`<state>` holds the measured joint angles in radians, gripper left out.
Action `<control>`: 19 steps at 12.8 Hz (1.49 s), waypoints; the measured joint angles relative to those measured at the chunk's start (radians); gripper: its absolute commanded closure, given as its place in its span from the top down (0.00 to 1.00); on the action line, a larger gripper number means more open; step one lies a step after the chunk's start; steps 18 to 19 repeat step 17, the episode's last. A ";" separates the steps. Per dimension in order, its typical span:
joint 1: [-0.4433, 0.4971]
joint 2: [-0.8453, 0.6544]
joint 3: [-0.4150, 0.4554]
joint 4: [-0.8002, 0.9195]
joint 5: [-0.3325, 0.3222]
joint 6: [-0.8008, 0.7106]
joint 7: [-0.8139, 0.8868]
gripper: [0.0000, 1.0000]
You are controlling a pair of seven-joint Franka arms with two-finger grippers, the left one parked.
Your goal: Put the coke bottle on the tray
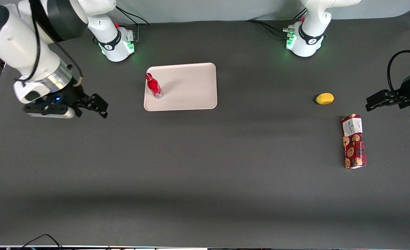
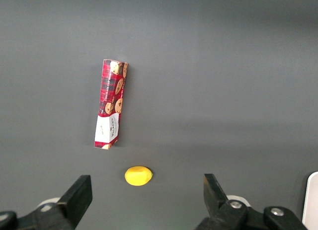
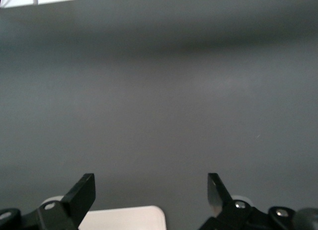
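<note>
Standing upright on the tray [image 1: 187,86], the coke bottle [image 1: 153,86] sits close to the rim at the working arm's end, with only a narrow strip of tray between its clear base and that edge. By the look of things the task is done, or all but done.

What could go wrong from here is mostly a matter of that slim, tall shape on a small base. Such a bottle probably tips easily, and so close to the rim a fall toward the working arm's end would carry it off the tray and onto the surface [image 1: 205,180]. The likeliest cause would be the right arm itself: any sweep of the claw [image 1: 95,107] toward the tray at bottle height could clip the red cap. A knock to the tray would do the same (the tray looks light and may slide on the dark cloth).

The claw hangs over the bare surface, well apart from the bottle, toward the working arm's end of the table and slightly nearer the front camera than the bottle. Its fingers stand spread with nothing between them, as the right wrist view shows: two black fingertips [image 3: 82,192] wide apart over grey cloth, a corner of the tray just showing between them.

Toward the parked arm's end lie a lemon [image 1: 325,98] and a cookie box [image 1: 353,141], both far from the tray and no hazard.
</note>
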<state>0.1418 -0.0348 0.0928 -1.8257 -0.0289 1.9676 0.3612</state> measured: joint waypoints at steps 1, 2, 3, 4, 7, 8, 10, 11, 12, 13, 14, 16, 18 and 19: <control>0.000 0.022 -0.018 0.045 -0.013 -0.028 -0.030 1.00; 0.000 0.043 -0.042 0.089 -0.017 -0.058 -0.070 1.00; 0.000 0.067 -0.072 0.134 -0.017 -0.083 -0.119 1.00; -0.001 0.091 -0.100 0.175 -0.017 -0.096 -0.157 1.00; -0.003 0.159 -0.125 0.259 -0.017 -0.119 -0.186 1.00; -0.002 0.175 -0.125 0.275 -0.008 -0.137 -0.186 1.00; -0.002 0.184 -0.137 0.289 0.039 -0.184 -0.186 1.00; -0.003 0.183 -0.147 0.297 0.052 -0.220 -0.191 1.00; -0.003 0.179 -0.155 0.301 0.060 -0.254 -0.211 1.00; -0.004 0.173 -0.160 0.301 0.064 -0.273 -0.233 1.00; -0.004 0.165 -0.166 0.301 0.064 -0.284 -0.254 1.00; -0.005 0.140 -0.181 0.288 0.064 -0.300 -0.280 1.00; -0.005 0.122 -0.185 0.270 0.063 -0.301 -0.284 1.00; -0.005 0.122 -0.185 0.270 0.063 -0.301 -0.284 1.00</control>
